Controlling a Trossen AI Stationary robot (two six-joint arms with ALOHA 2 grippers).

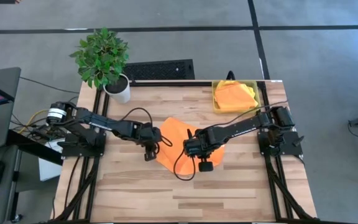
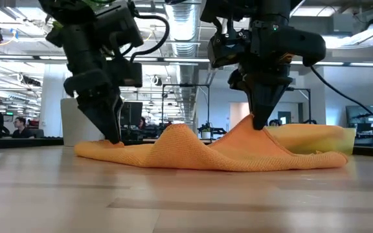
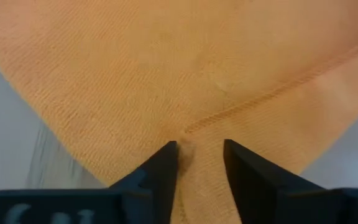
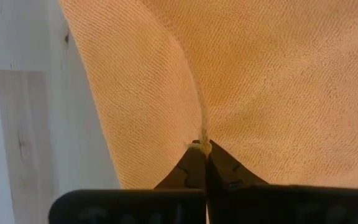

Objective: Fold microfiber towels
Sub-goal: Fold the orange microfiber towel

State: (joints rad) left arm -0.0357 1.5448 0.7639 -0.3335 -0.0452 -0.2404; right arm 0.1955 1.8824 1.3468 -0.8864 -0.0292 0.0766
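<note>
Right gripper (image 4: 202, 149) pinched shut on a ridge of the orange towel (image 1: 179, 140), your left gripper (image 3: 199, 163) w/ jaws narrowly parted straddling its hem, towel humped slack btwn both arms.

You have a potted plant (image 1: 104, 62) at the bench's (image 1: 135, 193) far left corner, a yellow bin (image 1: 217, 99) far right.

Open-plan lab: exposed ceiling ducts (image 2: 186, 26), monitors (image 2: 368, 120).

No readable text, label, brand or number is shown in any of the views. Faint pale marks are seen on the left gripper's (image 3: 197, 163) body, but they cannot be made out.
</note>
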